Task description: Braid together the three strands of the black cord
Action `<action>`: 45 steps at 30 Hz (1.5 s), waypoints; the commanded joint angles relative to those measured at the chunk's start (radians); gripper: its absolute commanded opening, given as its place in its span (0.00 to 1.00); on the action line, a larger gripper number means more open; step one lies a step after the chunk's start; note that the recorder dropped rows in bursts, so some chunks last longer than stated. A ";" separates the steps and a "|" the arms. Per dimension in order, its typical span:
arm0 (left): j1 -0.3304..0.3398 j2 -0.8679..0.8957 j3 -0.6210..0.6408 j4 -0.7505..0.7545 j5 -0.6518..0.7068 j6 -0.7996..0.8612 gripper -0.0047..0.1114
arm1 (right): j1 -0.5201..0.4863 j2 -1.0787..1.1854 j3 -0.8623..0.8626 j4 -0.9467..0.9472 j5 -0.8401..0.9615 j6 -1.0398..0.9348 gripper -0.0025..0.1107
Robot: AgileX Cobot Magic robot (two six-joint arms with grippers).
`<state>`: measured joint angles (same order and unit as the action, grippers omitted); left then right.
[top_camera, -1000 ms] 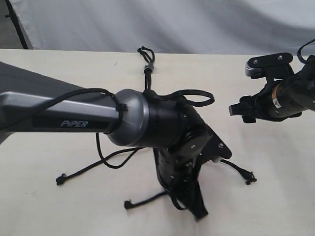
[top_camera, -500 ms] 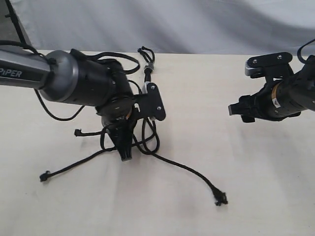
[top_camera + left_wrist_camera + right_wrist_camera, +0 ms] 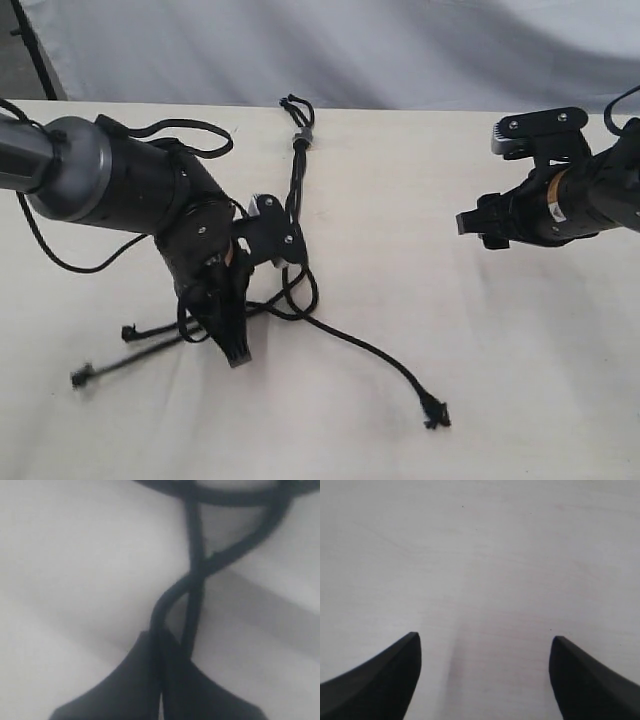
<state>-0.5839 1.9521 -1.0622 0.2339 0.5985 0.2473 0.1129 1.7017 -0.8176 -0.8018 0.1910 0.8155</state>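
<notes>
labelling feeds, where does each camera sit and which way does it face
exterior: above the table, looking down at black cord; left arm and right arm show.
left wrist: on left arm, looking along left gripper, shut on crossed strands.
right wrist: on right arm, looking past open right gripper at table.
shared: exterior and left wrist both show the strands.

Lab-like test setup: bare pale table [image 3: 520,400], white backdrop sheet [image 3: 400,50].

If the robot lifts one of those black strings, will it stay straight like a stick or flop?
Probably flop: the black cord lies in loose loops on the table. It likely weighs little, being so thin. A pinch seems enough to hold it: the left gripper is shut on it.
</notes>
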 commanded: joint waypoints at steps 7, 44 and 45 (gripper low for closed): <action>-0.231 -0.035 0.032 -0.300 0.107 0.188 0.05 | -0.001 -0.004 0.011 0.000 -0.025 -0.001 0.62; -0.055 -0.091 0.144 -0.242 -0.126 0.055 0.05 | 0.535 -0.216 0.016 0.355 0.466 -0.243 0.57; -0.055 -0.091 0.144 -0.242 -0.126 0.055 0.05 | 0.571 -0.214 0.016 0.406 0.466 -0.287 0.55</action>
<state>-0.6403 1.8517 -0.9330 -0.0062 0.4808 0.3112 0.6044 1.4953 -0.8044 -0.5438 0.6243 0.6593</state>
